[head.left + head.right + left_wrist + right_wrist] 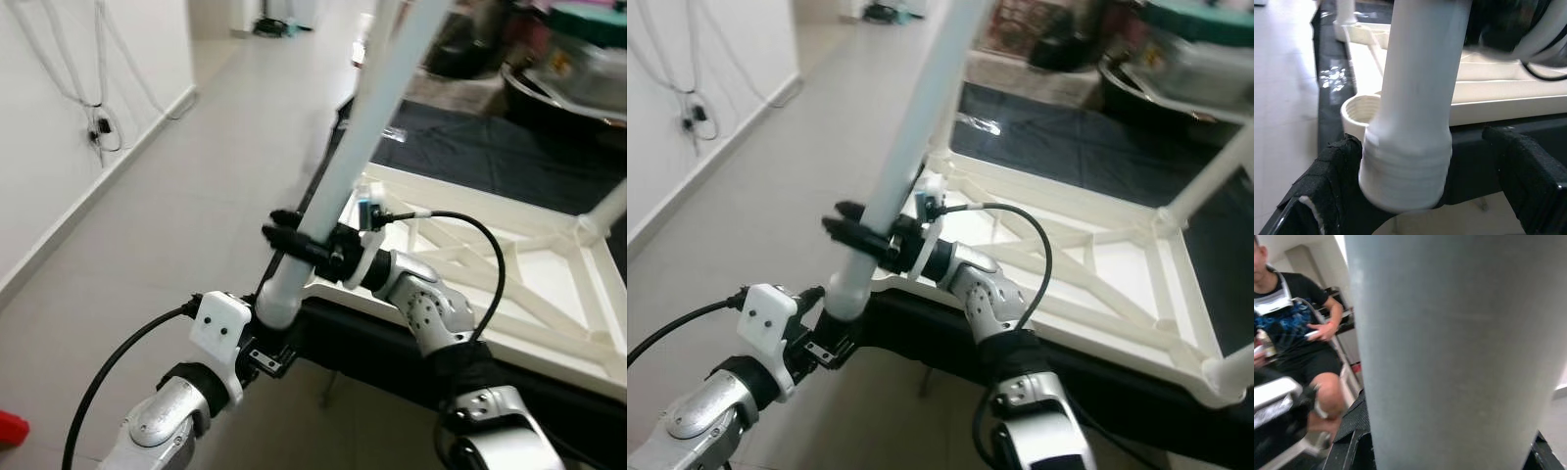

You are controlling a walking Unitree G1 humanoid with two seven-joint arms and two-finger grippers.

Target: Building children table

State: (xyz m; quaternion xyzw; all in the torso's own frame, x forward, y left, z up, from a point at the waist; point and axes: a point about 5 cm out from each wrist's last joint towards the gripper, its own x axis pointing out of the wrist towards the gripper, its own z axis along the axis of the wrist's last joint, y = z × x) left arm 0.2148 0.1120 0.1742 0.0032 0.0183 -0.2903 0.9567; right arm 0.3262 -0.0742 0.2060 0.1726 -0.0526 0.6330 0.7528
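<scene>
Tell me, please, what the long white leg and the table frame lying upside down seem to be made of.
The leg looks like matte white moulded plastic: a smooth tube with threads at its lower end. The table frame seems the same cream-white plastic, with moulded ribs and a threaded round socket. Painted wood cannot be excluded for the flat panel.

Both head views look down from above, sharing the white table leg [367, 127]; both wrist views sit very near it (one below, one alongside)
</scene>
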